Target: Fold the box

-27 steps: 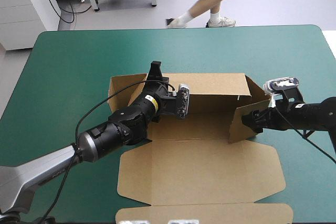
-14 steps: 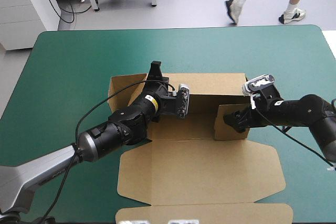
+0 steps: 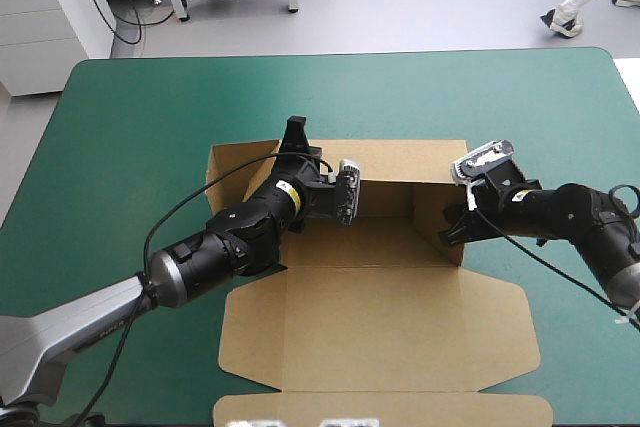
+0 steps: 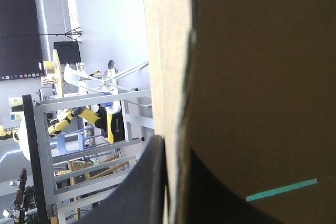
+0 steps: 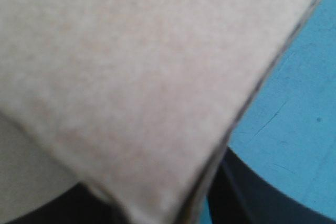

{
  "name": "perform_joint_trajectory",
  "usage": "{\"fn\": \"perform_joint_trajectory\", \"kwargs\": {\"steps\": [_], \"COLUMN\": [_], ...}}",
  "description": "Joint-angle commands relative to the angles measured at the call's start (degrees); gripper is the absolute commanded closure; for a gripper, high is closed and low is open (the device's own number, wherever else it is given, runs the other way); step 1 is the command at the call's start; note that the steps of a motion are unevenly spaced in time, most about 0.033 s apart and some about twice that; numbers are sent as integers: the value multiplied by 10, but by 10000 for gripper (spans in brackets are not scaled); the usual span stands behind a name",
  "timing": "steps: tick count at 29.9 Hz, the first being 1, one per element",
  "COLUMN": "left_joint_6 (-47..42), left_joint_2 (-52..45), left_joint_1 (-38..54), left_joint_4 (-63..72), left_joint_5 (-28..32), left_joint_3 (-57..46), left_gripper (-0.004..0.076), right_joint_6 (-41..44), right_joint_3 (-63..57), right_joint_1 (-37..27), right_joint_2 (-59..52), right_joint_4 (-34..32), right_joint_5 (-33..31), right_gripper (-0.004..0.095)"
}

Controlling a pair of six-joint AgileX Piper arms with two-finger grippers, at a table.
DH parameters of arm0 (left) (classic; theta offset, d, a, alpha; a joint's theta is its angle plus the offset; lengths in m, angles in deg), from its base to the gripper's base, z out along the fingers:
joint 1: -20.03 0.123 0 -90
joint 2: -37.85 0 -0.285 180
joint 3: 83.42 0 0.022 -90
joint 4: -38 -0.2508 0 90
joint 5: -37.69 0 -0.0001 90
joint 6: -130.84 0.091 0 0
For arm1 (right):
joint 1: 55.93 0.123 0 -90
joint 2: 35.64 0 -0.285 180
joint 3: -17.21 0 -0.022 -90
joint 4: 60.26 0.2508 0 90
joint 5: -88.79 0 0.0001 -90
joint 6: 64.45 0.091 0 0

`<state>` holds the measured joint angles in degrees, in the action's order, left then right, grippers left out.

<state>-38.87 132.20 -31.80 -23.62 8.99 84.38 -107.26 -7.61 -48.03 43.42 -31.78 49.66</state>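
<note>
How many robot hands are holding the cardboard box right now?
2. The left hand pinches the box's far wall near its left end. The right hand pinches the upright flap at its right end.

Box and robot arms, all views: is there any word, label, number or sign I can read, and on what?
Box: plain brown board, no printing visible.
Yellow sticker on the left arm: marks too small to read.
Nothing else legible.
</note>
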Motion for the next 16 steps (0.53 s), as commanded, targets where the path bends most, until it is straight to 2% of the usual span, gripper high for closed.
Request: {"fn": "perform_joint_trajectory", "kwargs": {"steps": [1, 4, 9, 11, 14, 16], "left_joint_6": [-6, -6, -4, -2, -7, -9], "left_joint_2": [-8, -8, -8, -10, -10, -15], "left_joint_1": [-7, -7, -7, -9, -16, -24], "left_joint_4": [38, 44, 51, 51, 56, 58], "left_joint_5": [29, 40, 75, 78, 60, 51], "left_joint_3": [3, 3, 3, 4, 14, 19], "left_gripper": [731, 731, 729, 704, 589, 451], "right_joint_6": [-6, -6, -8, -7, 4, 16], "right_joint_3": [13, 13, 13, 13, 13, 13], "right_joint_1": [7, 7, 7, 7, 7, 7], "right_joint_2": [-11, -11, -11, -11, -11, -11], "right_joint_4": [50, 50, 52, 52, 47, 47], "right_joint_5": [6, -1, -3, -1, 7, 14], "right_gripper": [778, 932, 926, 926, 926, 926]}}
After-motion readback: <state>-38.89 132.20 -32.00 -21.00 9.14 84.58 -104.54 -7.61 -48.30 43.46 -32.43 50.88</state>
